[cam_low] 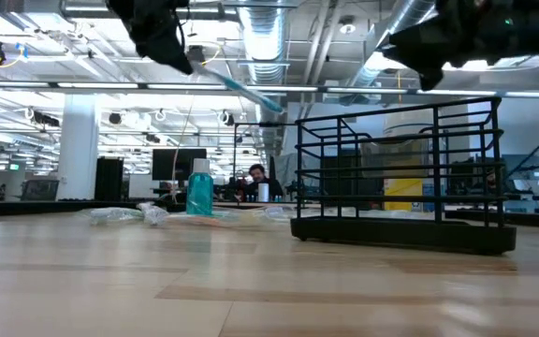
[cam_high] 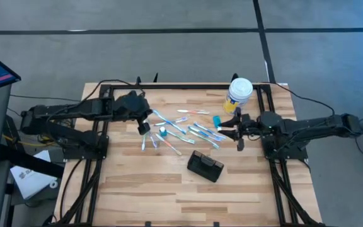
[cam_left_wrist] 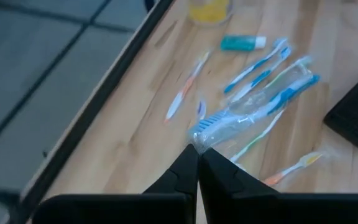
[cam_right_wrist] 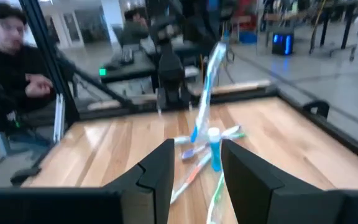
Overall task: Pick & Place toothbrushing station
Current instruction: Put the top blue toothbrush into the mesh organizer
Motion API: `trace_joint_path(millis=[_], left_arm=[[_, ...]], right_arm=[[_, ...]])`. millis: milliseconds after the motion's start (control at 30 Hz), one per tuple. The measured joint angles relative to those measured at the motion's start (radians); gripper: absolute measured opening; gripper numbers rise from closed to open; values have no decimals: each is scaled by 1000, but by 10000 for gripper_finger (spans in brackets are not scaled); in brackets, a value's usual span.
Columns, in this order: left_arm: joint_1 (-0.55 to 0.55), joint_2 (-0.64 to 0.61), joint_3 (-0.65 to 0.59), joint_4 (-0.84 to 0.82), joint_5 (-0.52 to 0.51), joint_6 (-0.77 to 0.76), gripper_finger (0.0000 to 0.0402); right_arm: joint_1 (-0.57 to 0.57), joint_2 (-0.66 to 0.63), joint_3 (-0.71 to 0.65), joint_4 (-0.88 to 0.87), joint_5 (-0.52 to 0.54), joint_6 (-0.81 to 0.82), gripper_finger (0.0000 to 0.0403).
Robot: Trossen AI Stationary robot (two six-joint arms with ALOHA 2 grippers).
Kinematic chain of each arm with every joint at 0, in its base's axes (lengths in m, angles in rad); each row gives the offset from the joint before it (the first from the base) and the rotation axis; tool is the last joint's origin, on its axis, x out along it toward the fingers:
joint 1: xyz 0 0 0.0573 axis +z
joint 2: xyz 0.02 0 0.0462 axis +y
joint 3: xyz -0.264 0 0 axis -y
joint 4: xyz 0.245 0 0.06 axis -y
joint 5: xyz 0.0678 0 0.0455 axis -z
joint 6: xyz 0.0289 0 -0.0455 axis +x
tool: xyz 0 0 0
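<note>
Left gripper [cam_left_wrist: 197, 163]: pinched on wrapped toothbrush [cam_left_wrist: 253, 107]; your slick wrapper may slip.
Right gripper [cam_right_wrist: 194, 165]: spread, empty.
Station [cam_high: 205, 166]: unfilled.

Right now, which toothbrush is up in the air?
The wrapped blue toothbrush pinched in the left tool; every other toothbrush lies flat on the table.

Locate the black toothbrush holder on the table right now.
In the high view the toothbrushing station sits on the wooden table, right of centre on the near side, just below the scattered toothbrushes, touched by neither gripper.
</note>
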State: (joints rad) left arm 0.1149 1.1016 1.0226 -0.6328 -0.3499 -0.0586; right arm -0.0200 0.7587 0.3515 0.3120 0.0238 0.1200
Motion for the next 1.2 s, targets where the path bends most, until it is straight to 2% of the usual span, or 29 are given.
trace_joint_path(millis=[200,433,600,733,933,1200], left_arm=[[-114,17,0,103,-48,126,1],[-230,44,0,221,-139,280,1],[-296,71,-1,332,-199,389,1],[-329,109,-2,436,-203,481,1],[-361,168,-1,524,-244,612,1],[-386,229,-1,611,-310,712,1]], right_arm=[[0,164,149,-61,-4,-43,124],[-17,295,252,-43,-166,-50,124],[-17,372,297,-36,-182,-44,124],[-16,433,323,5,-186,-43,124],[-16,492,345,93,-288,-41,124],[-5,552,384,95,-297,-41,124]])
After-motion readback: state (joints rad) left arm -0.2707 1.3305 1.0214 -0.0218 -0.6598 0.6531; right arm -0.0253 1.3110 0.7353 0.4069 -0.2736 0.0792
